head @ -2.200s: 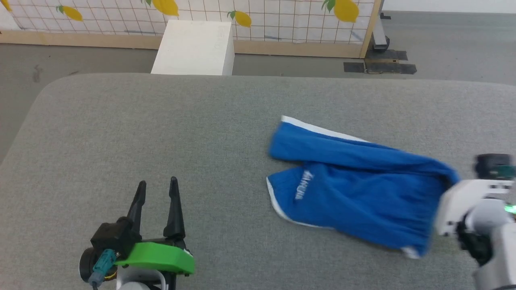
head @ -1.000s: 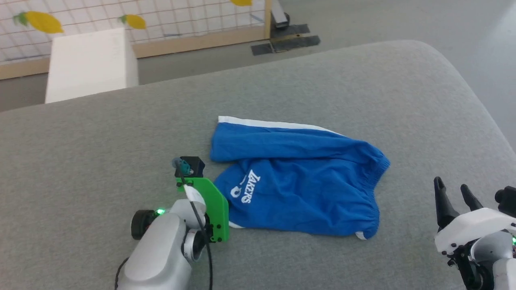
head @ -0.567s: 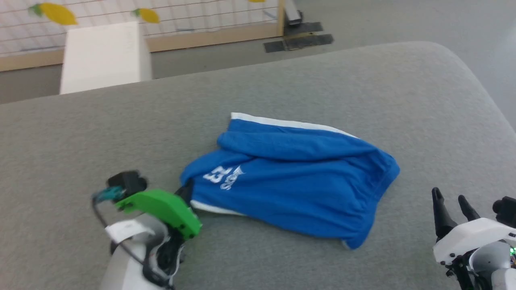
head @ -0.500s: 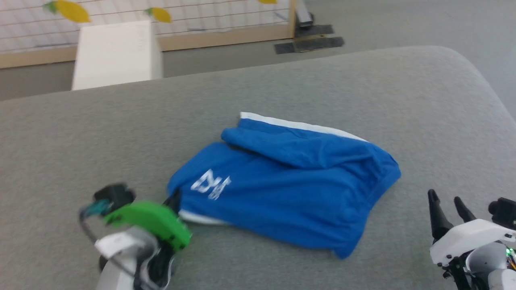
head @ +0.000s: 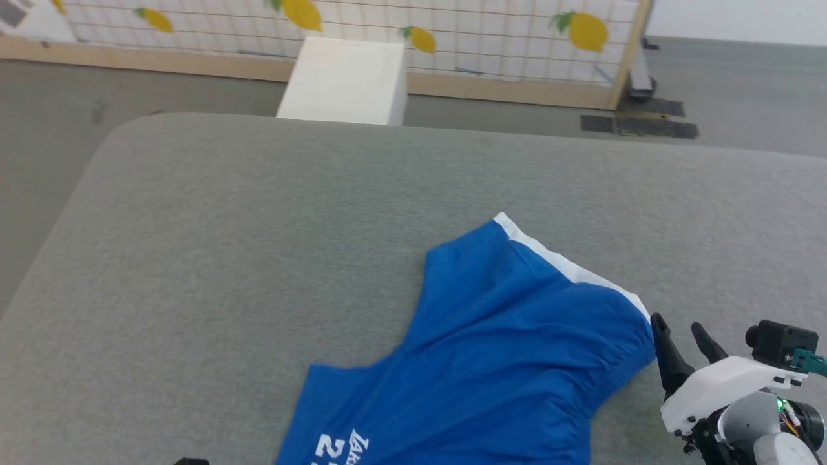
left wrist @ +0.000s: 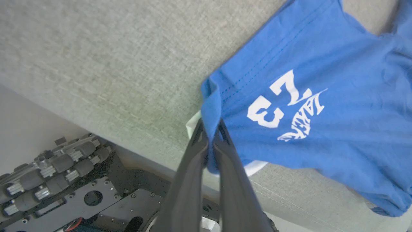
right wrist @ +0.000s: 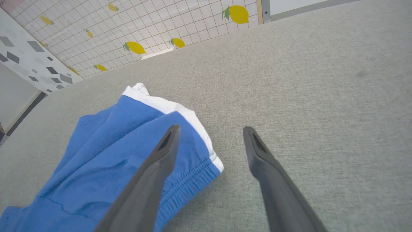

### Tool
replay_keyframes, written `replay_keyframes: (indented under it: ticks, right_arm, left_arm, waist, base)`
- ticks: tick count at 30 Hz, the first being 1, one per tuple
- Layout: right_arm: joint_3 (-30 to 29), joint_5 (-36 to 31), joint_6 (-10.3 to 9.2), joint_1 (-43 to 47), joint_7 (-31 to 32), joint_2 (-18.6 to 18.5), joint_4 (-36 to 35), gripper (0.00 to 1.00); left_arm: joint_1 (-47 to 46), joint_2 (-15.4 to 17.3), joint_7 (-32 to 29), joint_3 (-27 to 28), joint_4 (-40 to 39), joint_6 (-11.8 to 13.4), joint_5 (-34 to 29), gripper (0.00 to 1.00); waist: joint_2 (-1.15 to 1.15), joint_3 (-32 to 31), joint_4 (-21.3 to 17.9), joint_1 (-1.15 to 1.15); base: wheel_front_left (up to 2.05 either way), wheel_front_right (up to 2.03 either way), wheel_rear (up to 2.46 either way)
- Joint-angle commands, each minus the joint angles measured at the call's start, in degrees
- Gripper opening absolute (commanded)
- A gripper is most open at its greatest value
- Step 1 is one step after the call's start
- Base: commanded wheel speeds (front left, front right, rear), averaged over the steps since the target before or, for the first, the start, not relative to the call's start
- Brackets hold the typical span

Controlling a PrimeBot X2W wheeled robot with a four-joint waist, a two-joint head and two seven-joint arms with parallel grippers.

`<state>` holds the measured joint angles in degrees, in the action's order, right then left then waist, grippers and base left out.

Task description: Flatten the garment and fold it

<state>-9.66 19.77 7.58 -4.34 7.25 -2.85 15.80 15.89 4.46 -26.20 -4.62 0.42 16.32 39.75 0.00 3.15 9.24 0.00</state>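
Here, at the left, the left gripper [left wrist: 210,125] is clamped on a leg-hem corner of the garment [left wrist: 305,106], right at the near edge of the grey table [left wrist: 96,64]. The blue shorts spread across the table, white stripe [head: 568,271] along the far side. Just beside the gathered waistband [right wrist: 190,180], the right gripper [head: 685,332] hovers, jaws spread, holding nothing.
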Motion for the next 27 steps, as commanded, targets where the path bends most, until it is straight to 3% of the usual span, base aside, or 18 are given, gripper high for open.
replay_keyframes:
  ticks: [1, 3, 4, 8, 11, 14, 20, 27]
  right_arm:
    - [0.2, 0.4, -0.09, -0.1, -0.2, 0.0, 0.2, 1.0]
    - [0.4, 0.4, -0.09, 0.0, -0.2, 0.0, 0.4, 1.0]
    - [0.4, 0.3, -0.09, 0.1, -0.2, 0.0, 0.4, 1.0]
    - [0.3, -1.1, -0.09, 0.3, 0.9, 0.0, -0.8, 1.0]
    - [-0.3, -1.8, -0.09, 0.6, 2.7, 0.0, -2.2, 1.0]
    - [-1.3, -3.2, -0.09, 1.5, 8.0, 0.0, -2.9, 1.0]
    - [-0.1, -6.8, -0.09, 1.6, 16.5, 0.0, -6.5, 1.0]
    - [2.5, -9.1, -0.09, -4.0, 21.9, 0.0, -5.3, 1.0]
  left_arm:
    - [0.8, -0.3, 0.4, 0.3, -0.5, 0.5, 0.9, 0.0]
    - [0.0, -0.4, 2.2, 0.8, -1.9, 0.1, 1.2, 1.0]
    - [-0.7, -0.5, 3.6, 1.3, -2.6, -0.2, 1.2, 1.0]
    - [-7.1, 2.1, 16.5, 1.6, -7.0, -7.9, -3.3, 1.0]
    - [-10.4, 3.7, 27.1, 0.8, -8.1, -10.5, -9.9, 1.0]
    - [-12.6, 5.2, 36.6, -0.5, -6.7, -11.5, -16.8, 1.0]
    - [-14.2, 4.2, 40.8, -2.9, -4.9, -12.0, -22.7, 1.0]
    - [-15.3, 2.6, 41.2, -2.9, -4.1, -12.5, -24.0, 1.0]
  waist:
    - [0.0, -1.0, 2.8, 0.0]
    - [0.0, -1.1, 2.7, 0.0]
    - [0.0, -1.2, 2.6, 0.0]
    - [0.0, -1.5, 0.7, 0.0]
    - [0.0, -1.4, -0.8, 0.0]
    - [0.0, -1.0, -2.4, 0.0]
    - [0.0, 0.8, -4.0, 0.0]
    - [0.0, 4.0, -3.3, 0.0]
  base:
    - [0.0, 0.0, 0.0]
    - [0.0, 0.0, 0.0]
    - [0.0, 0.0, 0.0]
    - [0.0, 0.0, 0.0]
    - [0.0, 0.0, 0.0]
    - [0.0, 0.0, 0.0]
    - [0.0, 0.0, 0.0]
    - [0.0, 0.0, 0.0]
